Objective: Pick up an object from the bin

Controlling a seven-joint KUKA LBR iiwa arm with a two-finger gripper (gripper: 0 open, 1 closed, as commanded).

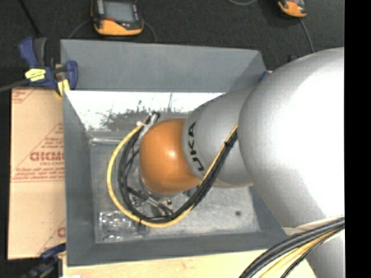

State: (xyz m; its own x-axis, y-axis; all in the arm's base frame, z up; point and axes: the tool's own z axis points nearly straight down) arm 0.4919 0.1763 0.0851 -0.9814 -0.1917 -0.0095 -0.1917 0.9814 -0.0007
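Orange-capped wrist [165, 155] hangs beside perhaps clear plastic [119, 223] in the bin [78, 184]; grip cannot be told.

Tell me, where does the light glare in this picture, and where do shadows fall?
In the camera view, soft glare sits on the orange cover and the silver arm. The bin's far wall shines white, shadow pools beneath the cover, and a clear crinkled thing glints in the bin's lower-left corner.

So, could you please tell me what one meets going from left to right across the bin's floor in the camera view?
A clear crinkled plastic piece → the arm's orange wrist cover → a small dark speck on the floor.
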